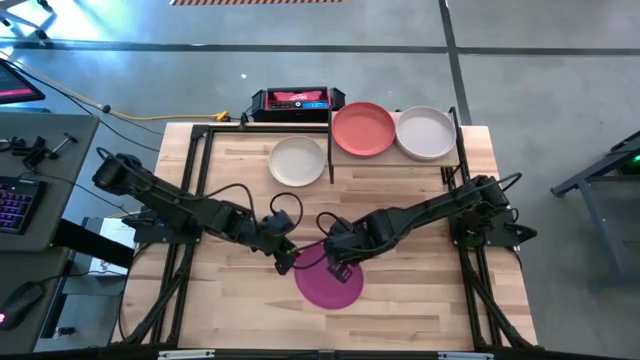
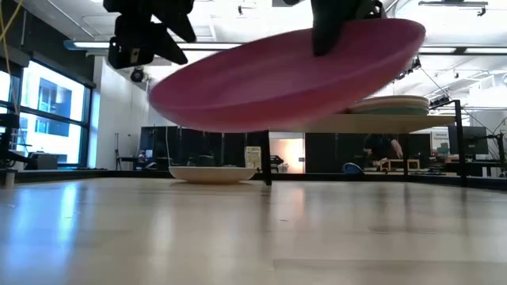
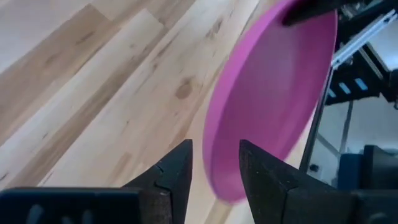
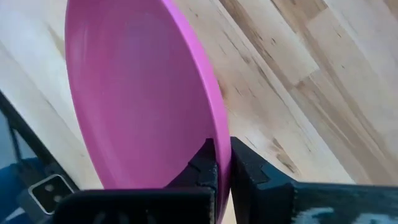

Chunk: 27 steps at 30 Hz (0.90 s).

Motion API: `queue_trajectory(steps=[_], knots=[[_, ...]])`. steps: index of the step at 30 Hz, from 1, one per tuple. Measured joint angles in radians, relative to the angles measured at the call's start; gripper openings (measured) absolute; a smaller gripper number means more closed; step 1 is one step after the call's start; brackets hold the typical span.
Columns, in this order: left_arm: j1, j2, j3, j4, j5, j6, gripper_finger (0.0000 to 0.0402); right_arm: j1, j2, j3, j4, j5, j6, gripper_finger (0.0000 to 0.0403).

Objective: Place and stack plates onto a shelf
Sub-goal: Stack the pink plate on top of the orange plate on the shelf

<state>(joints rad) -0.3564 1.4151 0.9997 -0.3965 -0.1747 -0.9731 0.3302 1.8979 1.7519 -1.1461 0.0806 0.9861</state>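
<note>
A magenta plate hangs tilted above the table's near middle, with my right gripper shut on it. My left gripper stands open just off the plate's left rim, which shows beyond the gap between its fingers; they seem not to touch it. On the raised shelf at the back right lie a coral plate and a pale plate. A cream plate rests on the tabletop left of the shelf. My right gripper pinches the magenta plate's rim between its two fingers, one on the hollow upper face and one on the underside. The fingers come steeply from above. The plate is lifted clear of the table and tilted, its held side higher than its left side.
A black and red box sits just behind the table's far edge. Black posts carry the shelf. Bare wood lies along the table's near edge and at its left.
</note>
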Motion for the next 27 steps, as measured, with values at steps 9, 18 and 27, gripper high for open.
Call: queue_trajectory(steps=[9, 18, 27], knots=[[0.003, -0.062, 0.024, -0.003, -0.009, 0.092, 0.0112, -0.018, -0.023, 0.001, -0.093, -0.011, -0.027, 0.0], [0.026, -0.178, 0.03, -0.037, -0.089, 0.193, 0.0111, -0.108, -0.086, 0.001, -0.11, -0.002, -0.107, 0.0], [0.094, -0.279, 0.03, -0.167, -0.16, 0.27, 0.0111, -0.263, -0.137, 0.001, -0.119, -0.058, -0.236, 0.0]])
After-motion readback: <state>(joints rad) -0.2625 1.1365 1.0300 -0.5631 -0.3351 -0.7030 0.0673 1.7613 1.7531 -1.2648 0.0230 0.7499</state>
